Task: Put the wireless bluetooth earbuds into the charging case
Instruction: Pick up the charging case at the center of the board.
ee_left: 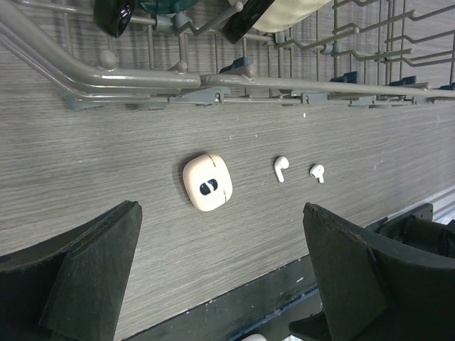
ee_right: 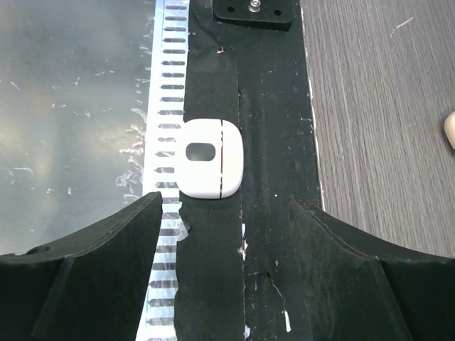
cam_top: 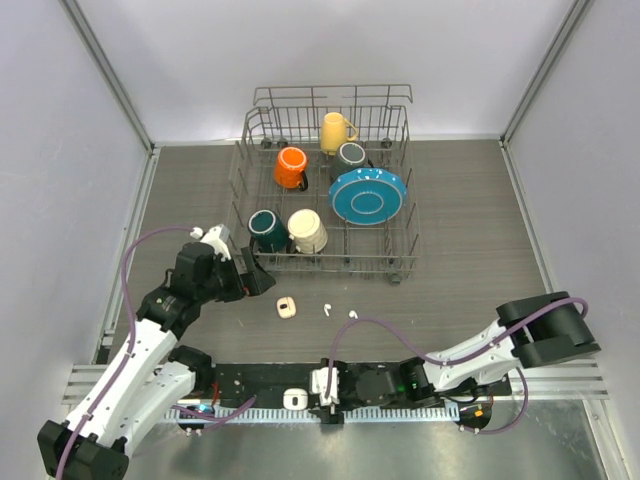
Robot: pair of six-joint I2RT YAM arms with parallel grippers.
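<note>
Both jaws parted, left arm (cam_top: 150, 330) outstretched

I find no text, label, brand, number or sign that I can read in any of my three camera views.

walls (cam_top: 300, 60): plain pale grey | table (cam_top: 480, 240): grey woodgrain | light: even, seemingly overhead

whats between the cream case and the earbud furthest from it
The other earbud lies between the cream case and the far earbud; clearest in the left wrist view.
</note>
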